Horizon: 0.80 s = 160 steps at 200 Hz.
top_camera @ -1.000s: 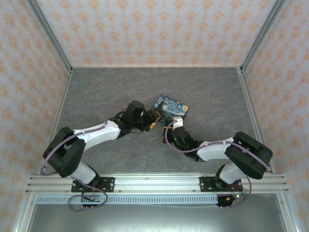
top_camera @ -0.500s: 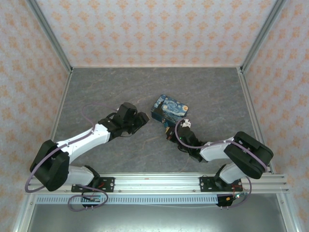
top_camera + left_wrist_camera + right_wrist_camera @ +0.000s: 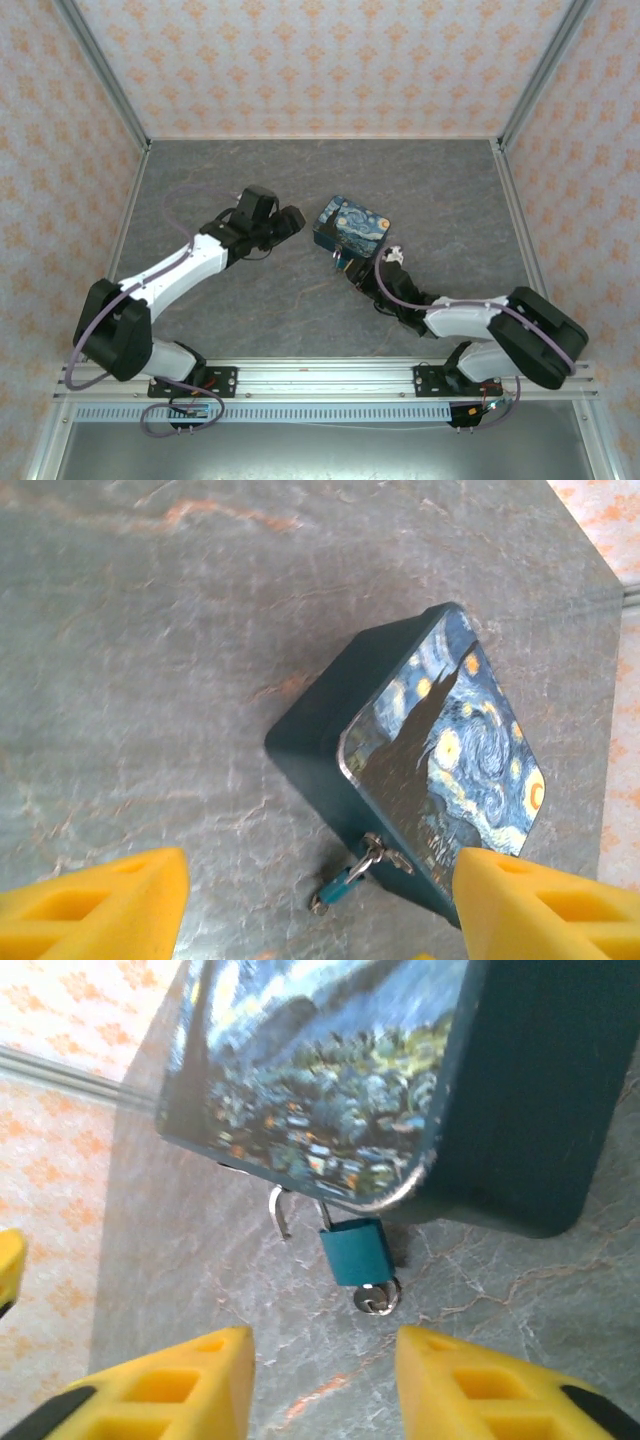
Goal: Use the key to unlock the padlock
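Left of centre in the top view, left gripper (image 3: 290,221) spread wide, empty. At centre, dark blue rectangular box with yellow-swirl lid (image 3: 355,225), tiny teal padlock (image 3: 352,1250) hanging off its lower edge. Just below, right gripper (image 3: 352,270) parted, holding nothing.

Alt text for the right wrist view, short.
A small teal padlock sits at the latch edge of a dark blue box with a swirl-painting lid, a silvery metal piece, possibly the key, at its bottom. The right gripper is open just short of it, above the grey table.
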Each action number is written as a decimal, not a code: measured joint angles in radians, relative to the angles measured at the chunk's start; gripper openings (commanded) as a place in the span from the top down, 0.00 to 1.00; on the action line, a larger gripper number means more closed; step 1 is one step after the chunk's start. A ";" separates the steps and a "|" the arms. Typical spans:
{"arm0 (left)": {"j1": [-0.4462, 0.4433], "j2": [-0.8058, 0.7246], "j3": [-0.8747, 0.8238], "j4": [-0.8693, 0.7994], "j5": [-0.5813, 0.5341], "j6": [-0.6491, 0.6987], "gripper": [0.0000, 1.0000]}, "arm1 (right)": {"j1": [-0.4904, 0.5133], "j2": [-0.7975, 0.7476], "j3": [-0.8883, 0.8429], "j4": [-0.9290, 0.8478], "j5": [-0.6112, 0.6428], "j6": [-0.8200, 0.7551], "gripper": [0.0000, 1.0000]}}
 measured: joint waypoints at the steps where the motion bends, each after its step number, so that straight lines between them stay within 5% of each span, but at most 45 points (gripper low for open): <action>1: 0.000 0.003 0.003 0.000 0.002 0.003 0.29 | 0.000 -0.004 -0.001 -0.002 0.001 0.000 0.47; 23: 0.002 0.092 0.100 -0.016 0.023 0.080 0.29 | -0.019 -0.100 -0.017 -0.041 0.007 -0.046 0.33; 65: 0.002 0.267 0.264 -0.058 0.076 0.187 0.30 | -0.140 -0.187 -0.082 -0.032 -0.100 -0.097 0.23; 160: 0.024 0.539 0.430 -0.106 0.167 0.293 0.29 | -0.167 0.034 0.003 0.102 -0.327 -0.151 0.22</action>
